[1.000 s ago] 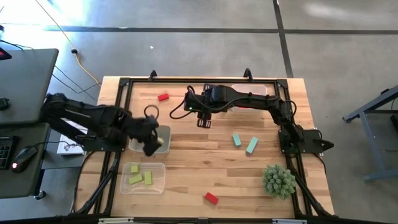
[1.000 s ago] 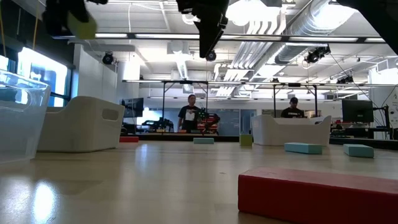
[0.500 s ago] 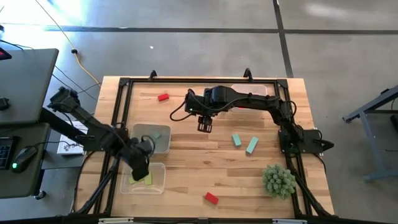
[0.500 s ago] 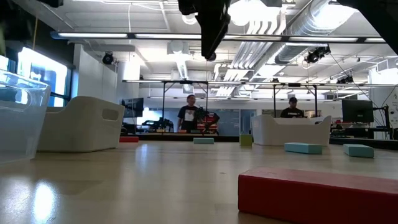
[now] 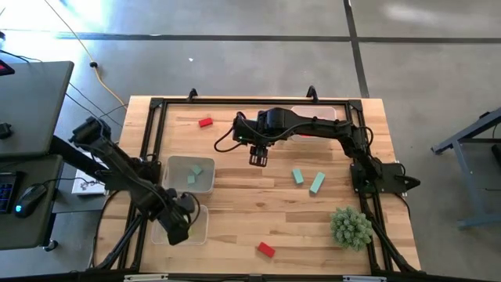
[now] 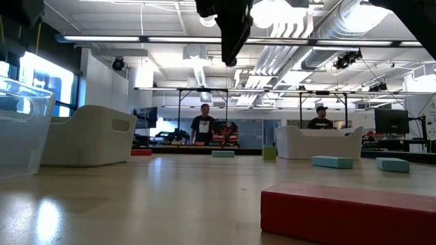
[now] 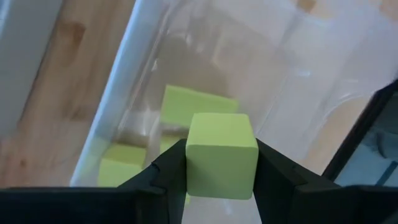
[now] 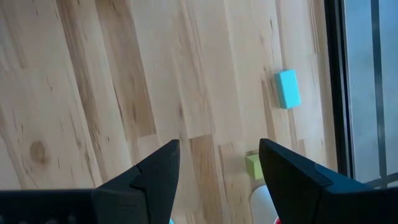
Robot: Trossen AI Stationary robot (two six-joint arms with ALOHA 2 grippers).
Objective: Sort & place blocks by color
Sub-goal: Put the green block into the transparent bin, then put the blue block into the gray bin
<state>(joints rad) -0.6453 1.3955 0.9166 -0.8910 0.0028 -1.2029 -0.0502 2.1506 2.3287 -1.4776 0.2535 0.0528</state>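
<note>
Since a second ago the left arm has swung from the grey tray (image 5: 190, 174) to the near tray (image 5: 202, 223); the right arm has barely shifted.

Near edge: a red block (image 5: 266, 250) lies loose on the table (image 5: 258, 204), large in the low view's foreground (image 6: 347, 211). Left gripper (image 7: 221, 163) hangs over the near tray with a green cube (image 7: 222, 155) between its fingers (image 7: 168, 171), both touching its sides, so it pinches the cube, not yet dropped. Other green blocks (image 7: 196, 104) already lie in the tray below.

Mid table: two teal blocks (image 5: 190, 174) sit in the grey tray; two more teal bars (image 5: 316, 183) lie loose right of centre. Right gripper (image 5: 257, 159) hovers above bare wood, jaws spread and empty.

Far side: a red block (image 5: 205, 122) lies loose near the back edge; a third tray (image 5: 315, 113) sits under the right arm.

Risk, as a guess: the cube is held high over the tray, so a release could bounce it off the green blocks below or over the wall. A slow opening may also tip it sideways.
</note>
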